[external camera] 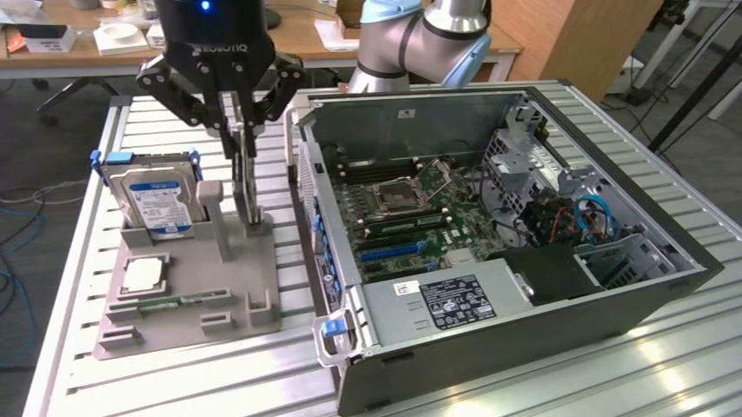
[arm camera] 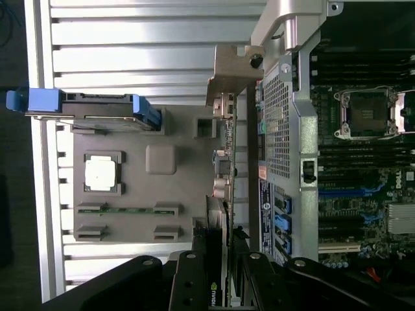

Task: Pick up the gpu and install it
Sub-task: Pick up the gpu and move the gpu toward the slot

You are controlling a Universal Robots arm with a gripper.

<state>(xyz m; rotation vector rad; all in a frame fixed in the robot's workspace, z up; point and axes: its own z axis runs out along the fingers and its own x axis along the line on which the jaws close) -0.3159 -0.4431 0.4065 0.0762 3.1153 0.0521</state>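
GPU (external camera: 246, 187) is held clamped at its upper edge by the hand (external camera: 238, 130), marked ROBOTIQ, upright above the grey fixture (external camera: 232, 295), beside the open computer case (external camera: 522, 365).

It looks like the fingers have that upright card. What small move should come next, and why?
Probably a short, straight lift. The fingers seem closed on the gpu near its top edge, while its lower edge sits in a slot of the grey holder. Pulling sideways toward the open case first could jam it.
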